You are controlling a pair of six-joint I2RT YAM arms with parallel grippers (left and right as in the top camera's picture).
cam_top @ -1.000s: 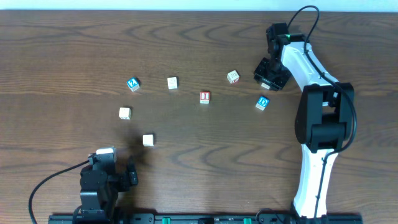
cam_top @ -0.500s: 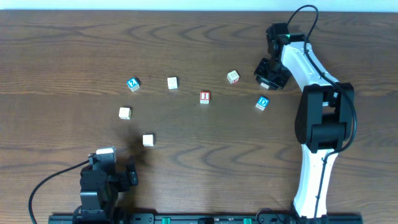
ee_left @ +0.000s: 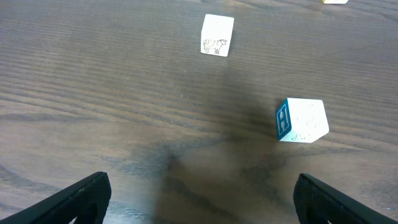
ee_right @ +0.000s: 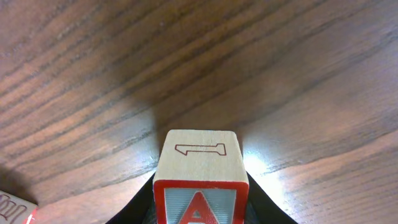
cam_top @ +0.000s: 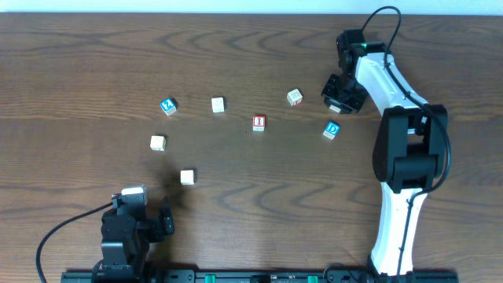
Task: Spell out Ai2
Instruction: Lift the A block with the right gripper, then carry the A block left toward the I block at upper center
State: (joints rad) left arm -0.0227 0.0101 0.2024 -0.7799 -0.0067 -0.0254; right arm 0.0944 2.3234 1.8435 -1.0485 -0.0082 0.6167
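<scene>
Plainly, the right hand [cam_top: 341,97] clamps the A cube [ee_right: 200,177], while the left hand [ee_left: 199,202] stands wide, holding nothing.

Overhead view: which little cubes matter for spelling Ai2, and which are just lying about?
Needed: red A cube, held in the right tool; red I cube; blue 2 cube.
Lying about: blue D cube; four pale cubes.

2 cube [cam_top: 168,105] left of desk [cam_top: 78,63] centre, I cube [cam_top: 258,122] near centre, D cube [cam_top: 332,130] further right — well apart. A cube [ee_right: 200,177] in the right gripper [cam_top: 339,103], just behind D cube, toward far-right corner.
</scene>
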